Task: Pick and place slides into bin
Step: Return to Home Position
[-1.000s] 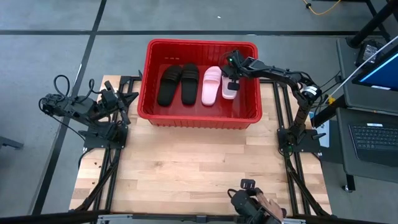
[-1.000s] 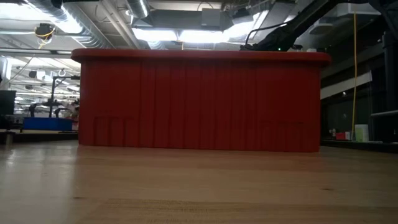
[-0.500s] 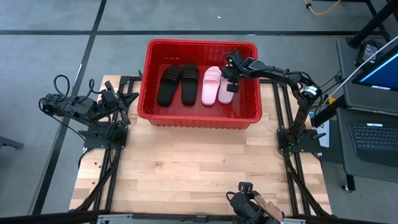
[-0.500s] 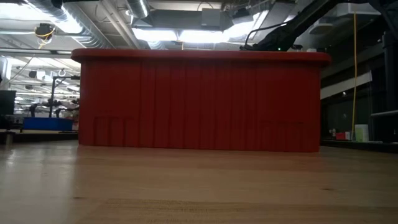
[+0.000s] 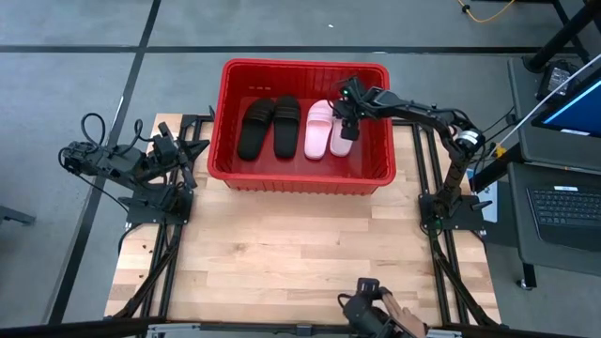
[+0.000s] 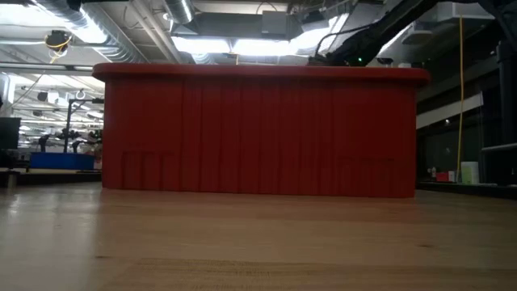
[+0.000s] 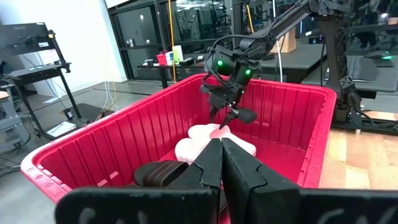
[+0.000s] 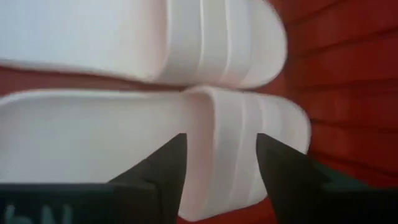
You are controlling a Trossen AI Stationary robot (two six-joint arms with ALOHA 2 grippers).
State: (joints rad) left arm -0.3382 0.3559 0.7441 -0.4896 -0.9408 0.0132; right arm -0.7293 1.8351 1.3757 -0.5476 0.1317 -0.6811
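The red bin (image 5: 302, 176) stands at the table's far side. On its floor lie the slides side by side: two black ones (image 5: 254, 129) (image 5: 286, 126) and two pale pink ones (image 5: 318, 128) (image 5: 343, 141). My right gripper (image 5: 346, 119) reaches into the bin, slanting down over the right pink slide (image 8: 93, 143). It is open, with its fingers (image 8: 163, 168) on either side of that slide's strap (image 8: 221, 143). My left gripper (image 7: 222, 163) is shut on nothing and waits level at the table's left edge. In the low view the bin's wall (image 6: 258, 129) hides the slides. My right gripper stands open at the right pink slide's strap (image 8: 219, 134), coming from above at a slant. Whether a fingertip touches the strap cannot be told. The slide lies flat on the bin's floor against the other pink one (image 8: 143, 37).
The bin's right wall (image 8: 348, 93) is close beside the right pink slide. The wooden tabletop (image 5: 300, 253) stretches in front of the bin. A person's hand with a dark device (image 5: 376, 314) shows at the near edge. Desks with a laptop (image 5: 563, 207) stand to the right.
My right gripper has opened and let go of the right pink slide, which now lies flat beside the other pink one. The gripper has stayed over the slide's strap end.
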